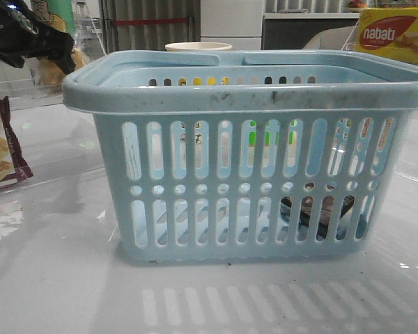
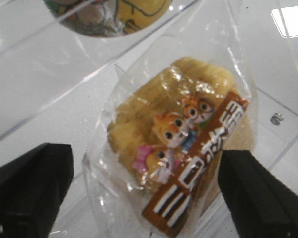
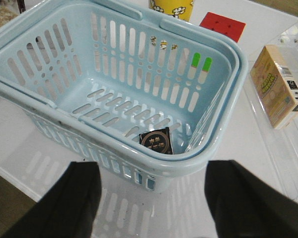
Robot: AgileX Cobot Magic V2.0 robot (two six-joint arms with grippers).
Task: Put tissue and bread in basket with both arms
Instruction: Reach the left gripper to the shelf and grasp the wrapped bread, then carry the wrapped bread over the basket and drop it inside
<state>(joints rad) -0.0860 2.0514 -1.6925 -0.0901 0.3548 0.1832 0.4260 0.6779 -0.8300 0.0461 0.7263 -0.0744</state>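
The light-blue basket [image 1: 251,90] stands mid-table, its rim [image 3: 216,141] close under my right wrist camera. The tissue [image 3: 156,141], a small dark pack, lies flat on the basket floor near a corner and shows through the slots [image 1: 317,212]. My right gripper [image 3: 151,168] is open and empty, over the table just outside the basket's near wall. The bread [image 2: 176,139], golden-brown in a clear wrapper with a brown label band, lies between the wide-apart fingers of my open left gripper [image 2: 146,153]. The left arm [image 1: 21,31] hangs high at the far left.
A maroon-edged cracker bag [image 1: 0,149] lies at the left edge. A yellow nabati box [image 1: 393,35] and a cup [image 1: 198,47] stand behind the basket. A red block [image 3: 222,25] and a tan carton [image 3: 278,84] in a clear tray sit beside it. Clear acrylic edges [image 2: 89,74] surround the bread.
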